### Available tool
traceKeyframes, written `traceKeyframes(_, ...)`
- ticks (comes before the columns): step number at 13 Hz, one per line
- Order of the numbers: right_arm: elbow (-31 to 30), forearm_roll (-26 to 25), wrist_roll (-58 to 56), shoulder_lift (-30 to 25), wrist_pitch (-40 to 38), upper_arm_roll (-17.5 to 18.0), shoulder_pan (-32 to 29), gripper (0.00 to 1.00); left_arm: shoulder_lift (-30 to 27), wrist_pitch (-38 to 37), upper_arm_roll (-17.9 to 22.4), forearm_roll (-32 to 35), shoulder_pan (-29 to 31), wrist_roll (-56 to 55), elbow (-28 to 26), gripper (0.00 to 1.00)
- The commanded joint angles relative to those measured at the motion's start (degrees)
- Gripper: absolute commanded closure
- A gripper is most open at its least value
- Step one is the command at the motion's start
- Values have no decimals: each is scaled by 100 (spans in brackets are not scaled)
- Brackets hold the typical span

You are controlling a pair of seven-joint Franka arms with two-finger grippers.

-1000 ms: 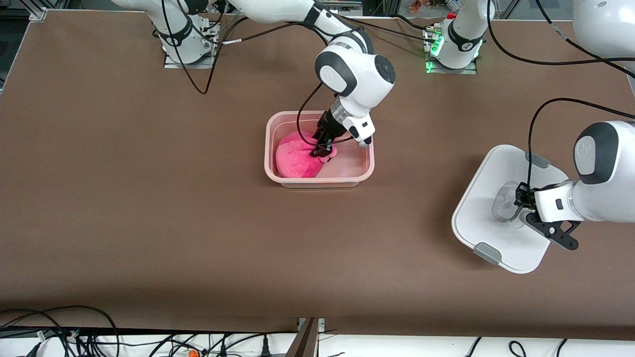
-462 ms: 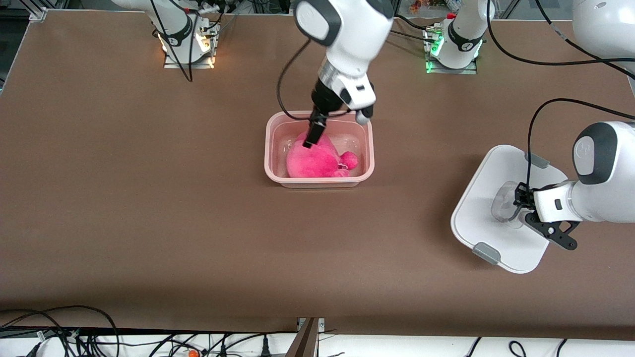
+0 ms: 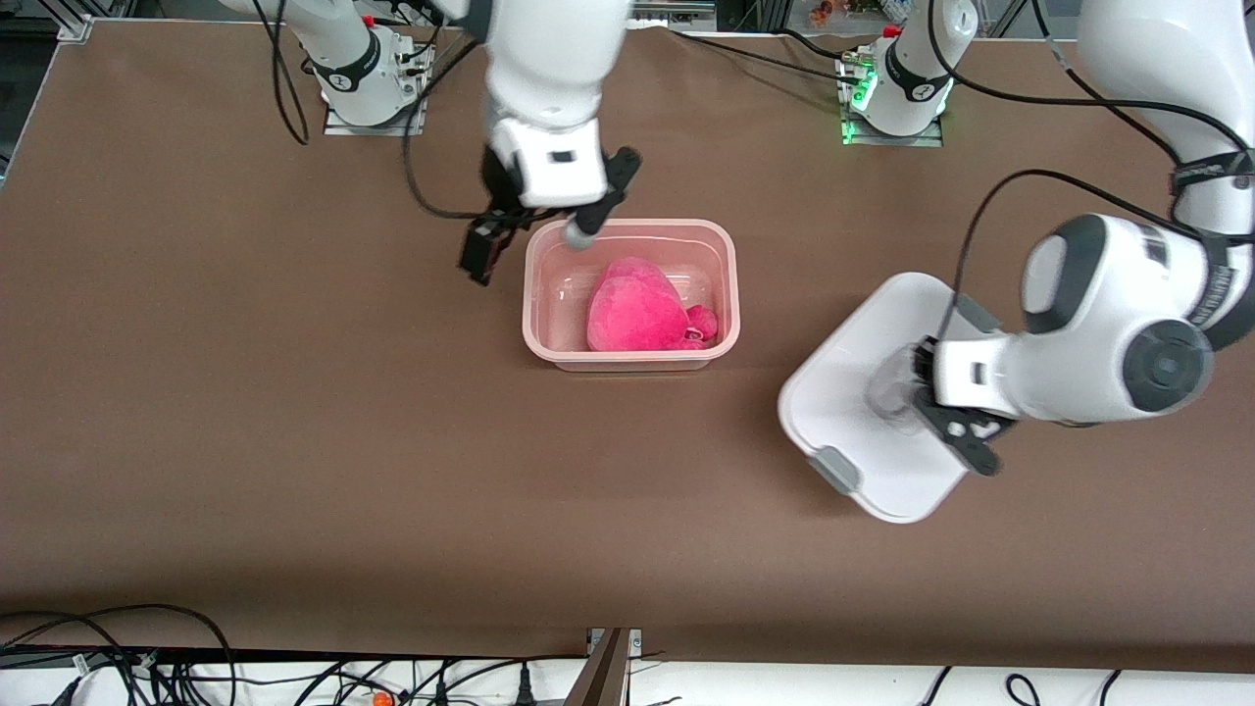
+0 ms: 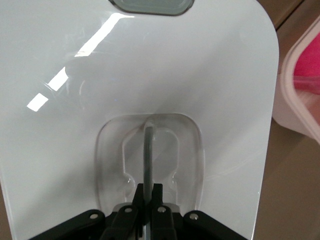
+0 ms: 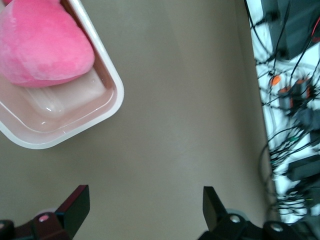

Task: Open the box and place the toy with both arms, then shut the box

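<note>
Front view gives you the open box near the middle of the table, with the toy lying inside it, pressed toward the wall nearest the front camera and toward the left arm's end. Your right gripper hangs in the air over bare table just beside the box's corner at the right arm's end, and its fingers stand wide apart with nothing between them. You can confirm that in the right wrist view, where the two finger tips sit well apart over brown tabletop and one corner of the box with the toy shows at the edge. Your left gripper is clamped tight on the handle of the lid, which you are holding tilted, toward the left arm's end of the table and apart from the box. One grey clip shows on the lid's edge nearer the front camera. Left wrist view shows you the thin handle standing in its clear recess, pinched between the closed fingers, with the lid's white top filling the frame, a second clip at its edge, and the box rim off to one side.
</note>
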Motion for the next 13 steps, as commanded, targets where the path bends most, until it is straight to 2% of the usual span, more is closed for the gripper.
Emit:
traceKeyframes(1,-413,782,301,-532,-57,-190,-412,0,-212,-232,-8,30,-751,-19,91,100)
traceKeyframes(4,-660,1739,301,-858,-127,-1120,-458,0,-160,-188,18,57,-1902,-10,126,100)
traceKeyframes(6,-1220,2014,301,-1331,-66,-1561,-449,0,-37,-162,35,48,-2483,16,135,100)
traceKeyframes(7,-1615,2006,423,-1647,30,-1606,-484,0,-10,-144,35,56,-2712,42,135,100)
traceKeyframes(9,-2598,1945,748,-2420,284,-1441,-991,0,104,-74,36,100,-3082,313,135,100)
traceKeyframes(11,-3294,1840,1046,-3001,496,-758,-1850,0,201,215,27,100,-3188,534,135,100)
traceKeyframes(13,-3822,1839,1381,-3345,742,-124,-2695,0,289,427,53,144,-3390,579,135,100)
